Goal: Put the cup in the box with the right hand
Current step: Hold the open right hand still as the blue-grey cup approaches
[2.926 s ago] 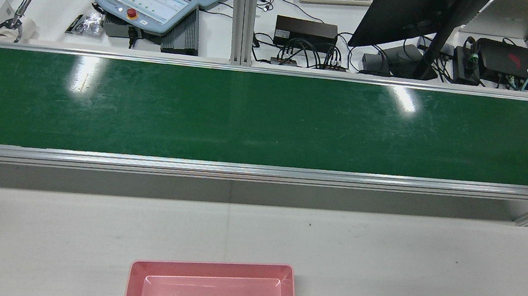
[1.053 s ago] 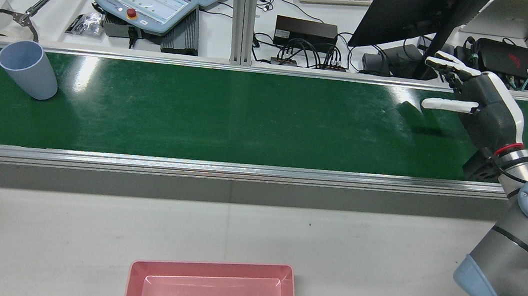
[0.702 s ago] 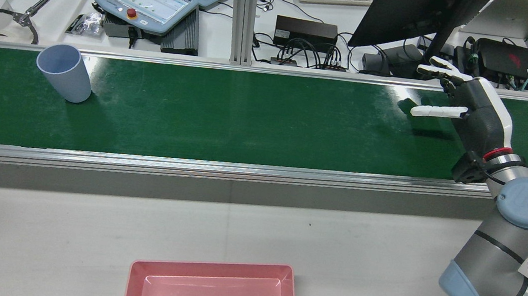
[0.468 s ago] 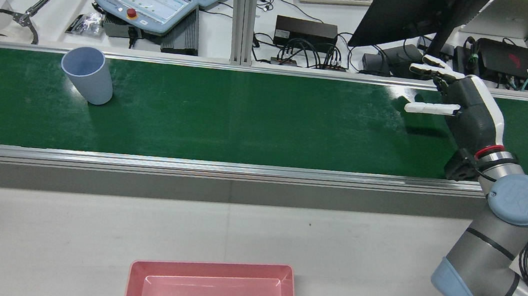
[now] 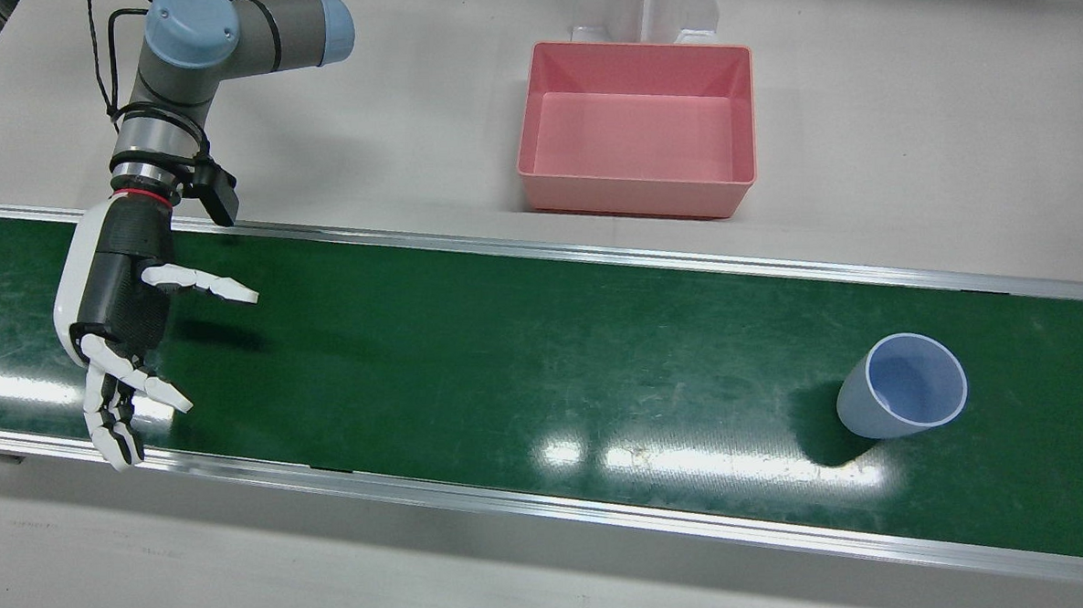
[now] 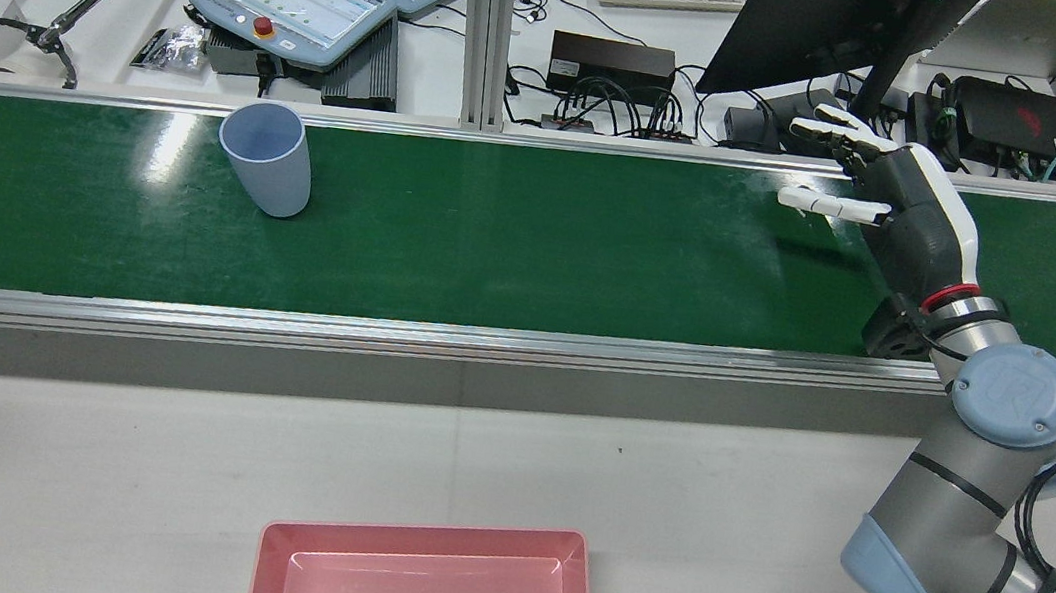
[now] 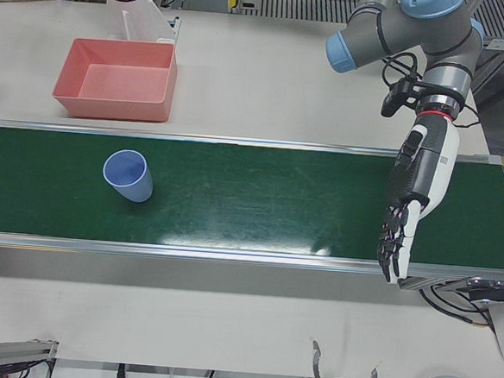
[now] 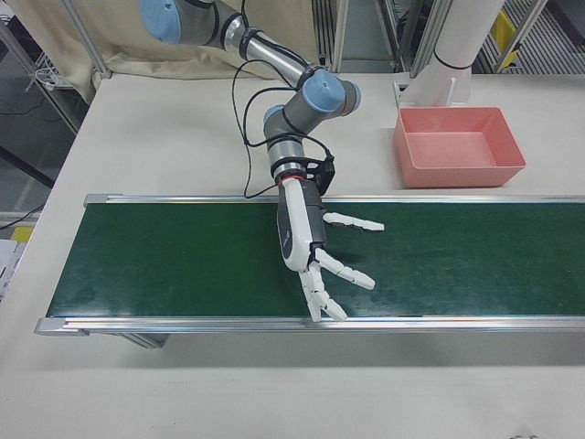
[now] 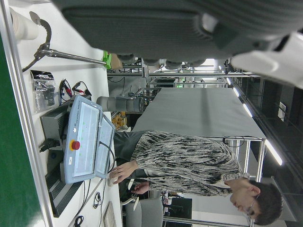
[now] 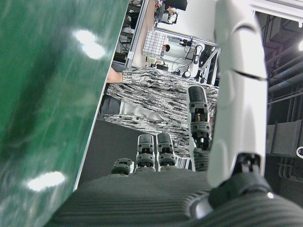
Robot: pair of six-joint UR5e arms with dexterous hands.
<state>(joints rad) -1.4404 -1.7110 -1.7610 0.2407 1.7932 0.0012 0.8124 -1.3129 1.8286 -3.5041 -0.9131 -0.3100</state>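
Observation:
A pale blue cup (image 5: 902,387) stands upright on the green conveyor belt (image 5: 507,360); it also shows in the rear view (image 6: 266,159) and the left-front view (image 7: 129,176). The pink box (image 5: 637,199) is empty on the white table beside the belt, and its rim shows in the rear view (image 6: 428,536). My right hand (image 5: 126,304) is open with fingers spread, hovering over the belt far from the cup; it also shows in the rear view (image 6: 907,207) and the right-front view (image 8: 306,229). My left hand (image 7: 407,200) is open and empty over the belt's other end.
Aluminium rails (image 6: 483,336) edge the belt on both sides. Beyond the belt a table holds teach pendants (image 6: 292,1), a monitor (image 6: 824,21), cables and a grabber tool (image 6: 26,38). A white pedestal (image 5: 647,7) stands behind the box.
The cup appeared at the belt's left end in the rear view and has travelled rightward towards the middle. My right arm came into view and its open hand shifted slightly left.

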